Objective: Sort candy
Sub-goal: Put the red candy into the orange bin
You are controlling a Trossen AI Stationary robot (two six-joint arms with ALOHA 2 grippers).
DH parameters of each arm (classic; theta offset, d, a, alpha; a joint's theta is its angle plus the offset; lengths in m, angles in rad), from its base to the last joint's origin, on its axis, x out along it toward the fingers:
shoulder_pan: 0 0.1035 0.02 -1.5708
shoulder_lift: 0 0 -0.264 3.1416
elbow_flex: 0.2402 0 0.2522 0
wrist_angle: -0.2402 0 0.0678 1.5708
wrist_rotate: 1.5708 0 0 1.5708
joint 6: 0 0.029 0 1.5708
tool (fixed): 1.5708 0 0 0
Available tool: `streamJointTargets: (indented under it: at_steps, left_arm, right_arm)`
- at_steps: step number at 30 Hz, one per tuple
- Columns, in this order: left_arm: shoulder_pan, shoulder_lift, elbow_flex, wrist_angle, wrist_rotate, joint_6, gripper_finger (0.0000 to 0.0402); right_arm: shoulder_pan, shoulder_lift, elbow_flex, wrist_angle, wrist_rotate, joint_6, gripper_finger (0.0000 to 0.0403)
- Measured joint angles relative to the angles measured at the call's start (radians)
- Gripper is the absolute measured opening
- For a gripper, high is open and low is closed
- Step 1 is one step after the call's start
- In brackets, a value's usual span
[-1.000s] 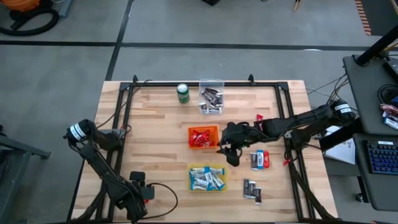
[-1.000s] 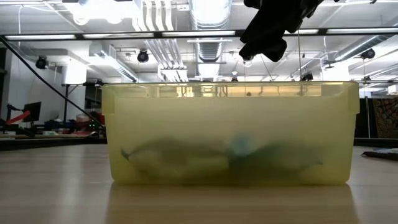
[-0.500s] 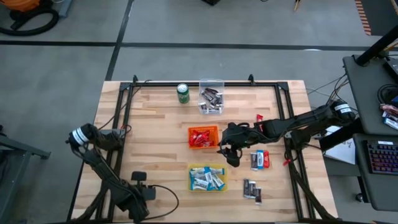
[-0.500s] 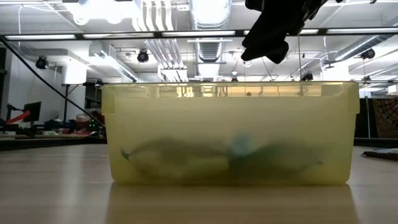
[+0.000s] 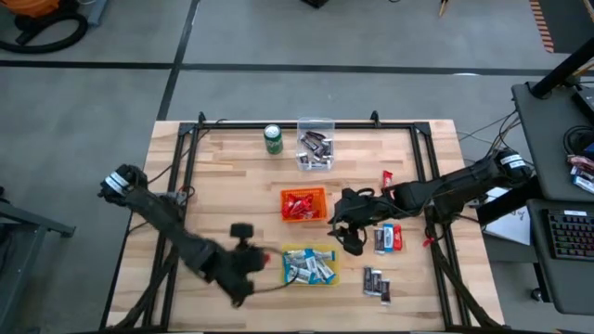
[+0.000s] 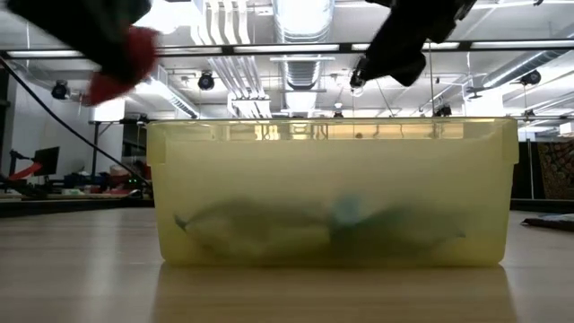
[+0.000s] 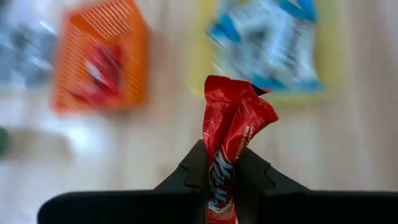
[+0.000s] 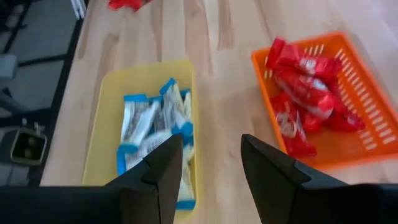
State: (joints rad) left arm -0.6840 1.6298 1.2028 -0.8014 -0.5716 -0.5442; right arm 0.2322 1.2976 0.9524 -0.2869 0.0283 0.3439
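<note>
Your left gripper (image 7: 222,163) was clamped shut on a red-wrapped candy bar (image 7: 231,134), which stood upright between the two dark fingers (image 7: 189,171) in the left wrist view. In the high view that gripper (image 5: 251,258) sat in the lower centre-left of the frame, just left of the yellow bin (image 5: 309,265), with a speck of red (image 5: 264,259) at its tip.

Your right gripper (image 5: 350,234) hung in the centre-right of the high view, between the orange basket (image 5: 304,204) and the loose candy on the table; its fingers (image 8: 163,163) stood apart with nothing between them.

Items you had on the wooden table (image 5: 223,186):
- Orange basket (image 8: 367,93), centre of the high view: red-wrapped bars (image 8: 305,87).
- Yellow bin (image 8: 112,99), below the orange basket: blue-and-white bars (image 8: 155,121). In the low view this bin (image 6: 332,193) filled the middle of the frame, contents blurred.
- Clear bin (image 5: 316,144), upper centre: dark-wrapped bars (image 5: 316,147).
- Green drink can (image 5: 273,139), upright, just left of the clear bin.
- Loose blue-and-white bar (image 5: 380,239) and loose red bar (image 5: 397,237), side by side, right of your right gripper.
- Three loose dark bars (image 5: 377,282), lower right, below that pair.
- One loose red bar (image 5: 387,176), right of centre, above the right arm.
</note>
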Motion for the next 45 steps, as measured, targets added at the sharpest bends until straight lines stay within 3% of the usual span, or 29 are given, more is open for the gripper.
streamJointTargets:
  at_steps: [9, 13, 20, 29, 39, 45]
  left_arm:
    - [0.279, -0.012, -0.079, 0.334, -0.04, 0.434, 0.0021]
    - [0.384, -0.012, -0.089, 0.384, -0.028, 0.507, 0.0021]
    - [0.524, 0.0, -0.092, 0.522, 0.093, 0.532, 0.0022]
    - [0.56, 0.073, -0.093, 0.67, 0.119, 0.536, 0.0035]
    - [0.569, 0.087, -0.093, 0.697, 0.12, 0.55, 0.0139]
    - [0.566, 0.078, -0.093, 0.67, 0.119, 0.561, 0.017]
  right_arm:
    - [0.039, -0.047, -0.002, -0.2, 0.0, 0.116, 0.0154]
    - [0.039, -0.084, -0.004, -0.241, 0.012, 0.149, 0.0151]
    - [0.039, -0.105, -0.008, -0.249, 0.083, 0.154, 0.0151]
    - [0.038, -0.105, -0.009, -0.265, 0.13, 0.154, 0.0151]
    - [0.034, -0.105, -0.009, -0.265, 0.183, 0.183, 0.0151]
    - [0.004, -0.105, -0.009, -0.309, 0.259, 0.269, 0.0151]
